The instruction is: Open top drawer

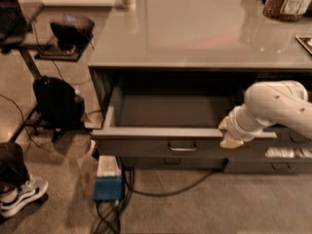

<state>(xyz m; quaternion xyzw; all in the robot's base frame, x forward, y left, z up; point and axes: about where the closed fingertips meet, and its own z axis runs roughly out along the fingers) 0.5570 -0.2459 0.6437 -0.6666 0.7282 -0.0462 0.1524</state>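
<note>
The top drawer [146, 139] is a wide grey metal drawer under the grey counter, pulled well out, with its dark inside showing. Its small rectangular pull handle [182, 146] sits centred on the front. My gripper [228, 133] hangs from the white arm coming in from the right. Its pale fingertips sit at the drawer's front rim, right of the handle, one above the rim and one in front of the drawer face.
Shallower grey drawers [195, 164] lie below, and a right-hand stack [287, 152] has a drawer partly open with pale contents. A blue box [108, 186] and cables lie on the floor at left. A black bag [57, 101] and a person's shoe [22, 194] are further left.
</note>
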